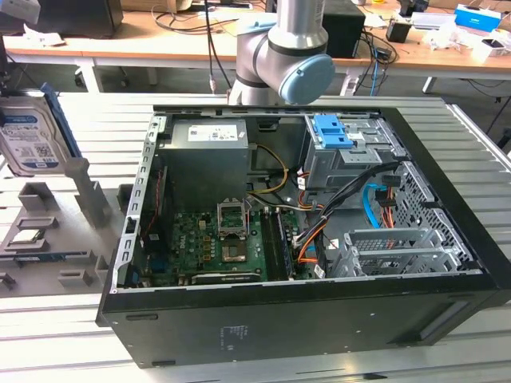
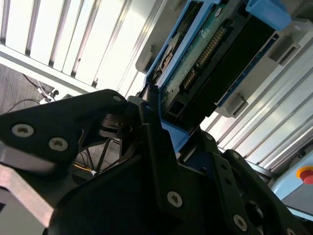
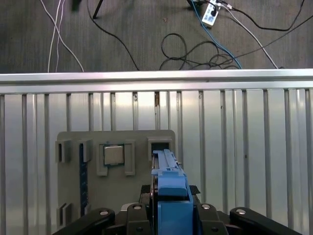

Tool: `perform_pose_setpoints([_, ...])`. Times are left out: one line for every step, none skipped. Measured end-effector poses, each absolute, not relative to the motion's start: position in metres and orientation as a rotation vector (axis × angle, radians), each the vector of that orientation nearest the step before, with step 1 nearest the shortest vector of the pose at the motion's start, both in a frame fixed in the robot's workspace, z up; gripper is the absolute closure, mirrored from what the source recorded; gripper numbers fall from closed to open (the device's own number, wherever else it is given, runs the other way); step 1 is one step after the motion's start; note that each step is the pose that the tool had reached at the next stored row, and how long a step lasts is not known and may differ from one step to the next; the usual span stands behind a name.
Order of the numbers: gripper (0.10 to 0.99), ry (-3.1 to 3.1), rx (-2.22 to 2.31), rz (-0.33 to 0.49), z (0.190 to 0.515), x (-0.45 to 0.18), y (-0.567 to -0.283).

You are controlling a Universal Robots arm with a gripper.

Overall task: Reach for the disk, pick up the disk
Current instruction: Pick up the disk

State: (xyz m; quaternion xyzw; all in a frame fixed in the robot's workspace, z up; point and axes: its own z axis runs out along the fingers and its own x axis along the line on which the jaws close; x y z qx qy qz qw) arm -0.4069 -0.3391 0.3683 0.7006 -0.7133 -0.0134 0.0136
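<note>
The disk [image 1: 28, 136] is a silver-grey drive with a white-and-blue label and blue side rails. It hangs upright at the exterior view's left edge, above the grey fixture plate [image 1: 48, 239]. In the first wrist view its blue rail [image 3: 168, 191] runs between the black links of my gripper [image 3: 168, 218], with an empty slot [image 3: 159, 145] in the plate beyond it. The second wrist view shows the disk's green circuit-board side [image 2: 200, 58] clamped between my black fingers [image 2: 157, 147]. My gripper [image 2: 183, 142] is shut on the disk.
An open black computer case [image 1: 303, 239] lies on the slatted metal table, showing its motherboard, a grey power supply [image 1: 209, 155] and a blue-latched drive cage [image 1: 335, 140]. The fixture plate carries a processor chip [image 3: 113, 155] and grey holders. Cables lie on the floor past the table edge [image 3: 156, 76].
</note>
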Motion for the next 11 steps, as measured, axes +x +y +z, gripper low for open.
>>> perform_pose_setpoints([0.718, -2.222, 2.182, -0.042, 0.369, -0.407, -0.339])
perform_pose_setpoints([0.718, -2.222, 2.182, -0.042, 0.371, -0.407, -0.339])
perform_pose_setpoints([0.718, -2.222, 2.182, -0.042, 0.372, -0.407, -0.339])
perform_pose_setpoints([0.718, -2.222, 2.182, -0.042, 0.373, -0.407, -0.339])
perform_pose_setpoints([0.718, -2.222, 2.182, -0.042, 0.375, -0.407, -0.339])
perform_pose_setpoints([0.718, -2.222, 2.182, -0.042, 0.376, -0.407, -0.339])
perform_pose_setpoints([0.718, -2.222, 2.182, -0.042, 0.377, -0.407, -0.339])
perform_pose_setpoints([0.718, -2.222, 2.182, -0.042, 0.379, -0.407, -0.339])
perform_pose_setpoints([0.718, -2.222, 2.182, -0.042, 0.381, -0.407, -0.339])
perform_pose_setpoints([0.718, -2.222, 2.182, -0.042, 0.382, -0.406, -0.339])
perform_pose_setpoints([0.718, -2.222, 2.182, -0.042, 0.385, -0.406, -0.339])
